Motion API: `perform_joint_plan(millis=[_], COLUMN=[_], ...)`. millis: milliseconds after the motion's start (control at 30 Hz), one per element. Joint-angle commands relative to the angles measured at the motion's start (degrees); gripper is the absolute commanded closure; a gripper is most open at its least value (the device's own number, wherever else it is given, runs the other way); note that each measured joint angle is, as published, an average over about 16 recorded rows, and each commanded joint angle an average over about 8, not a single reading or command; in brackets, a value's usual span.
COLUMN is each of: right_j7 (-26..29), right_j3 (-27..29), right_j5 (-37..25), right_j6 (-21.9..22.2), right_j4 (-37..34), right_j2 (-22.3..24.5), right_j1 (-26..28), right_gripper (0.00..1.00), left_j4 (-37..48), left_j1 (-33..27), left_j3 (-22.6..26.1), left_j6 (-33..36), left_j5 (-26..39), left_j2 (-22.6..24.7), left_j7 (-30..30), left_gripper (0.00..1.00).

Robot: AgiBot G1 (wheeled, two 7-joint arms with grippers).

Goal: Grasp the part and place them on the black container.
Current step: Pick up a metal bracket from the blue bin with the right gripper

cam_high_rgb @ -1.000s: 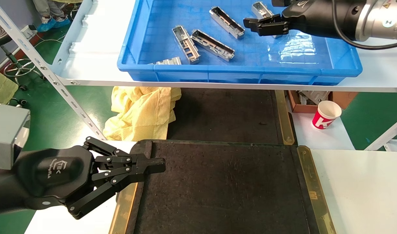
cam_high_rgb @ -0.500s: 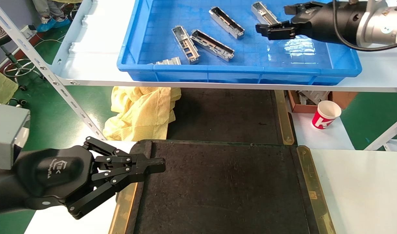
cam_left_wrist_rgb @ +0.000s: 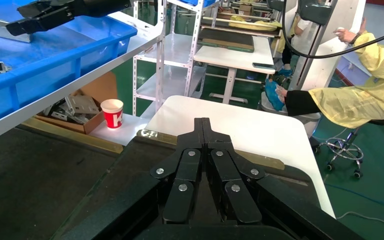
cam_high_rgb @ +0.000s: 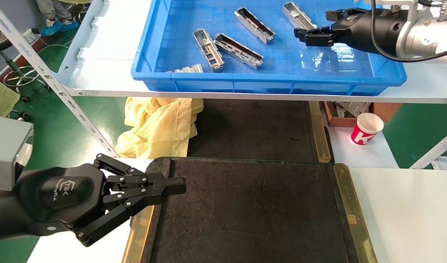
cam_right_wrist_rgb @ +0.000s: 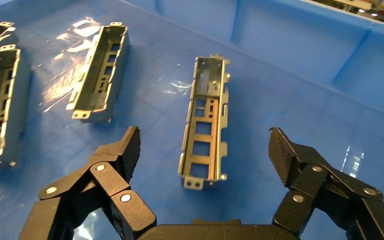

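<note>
Over the wide black container's [cam_high_rgb: 252, 212] left edge, the left gripper [cam_high_rgb: 172, 187] is idling, fingers pressed together, empty; farther right, the right gripper [cam_right_wrist_rgb: 205, 150] is hovering wide open above the slotted silver-grey metal part [cam_right_wrist_rgb: 206, 120] lying in the blue plastic crate [cam_high_rgb: 274, 78].

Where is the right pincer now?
Head view: right pincer, open, hangs over the blue crate, right side, beside the part at the far right.

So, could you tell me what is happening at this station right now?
The right gripper is open over the blue crate, lined up with one metal part lying on the crate floor; nothing is grasped yet. Other parts like it lie nearby in the crate. The left gripper is shut and parked at the edge of the black container, which shows no parts.
</note>
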Motion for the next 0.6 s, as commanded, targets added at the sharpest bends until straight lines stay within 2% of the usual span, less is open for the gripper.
perform_joint_plan(millis=[33, 300, 600], right_j7=[-0.15, -0.56, -0.91], right_j3=[0.08, 0.37, 0.77], right_j5=[0.10, 0.51, 1.08], right_j6=[1.02, 7.53, 9.37], right_j4=[-0.19, -0.59, -0.32], right_j2=[-0.42, -2.60, -3.83], right_j1=[-0.11, -0.96, -1.58], right_gripper=[1.00, 1.00, 1.00], left_j4=[0.00, 0.00, 0.00], left_j1=[0.00, 0.00, 0.00], left_j3=[0.00, 0.00, 0.00], left_j6=[0.00, 0.00, 0.00], left_j5=[0.00, 0.00, 0.00], left_j2=[0.00, 0.00, 0.00], left_j7=[0.00, 0.00, 0.00], left_gripper=[1.00, 1.00, 1.00])
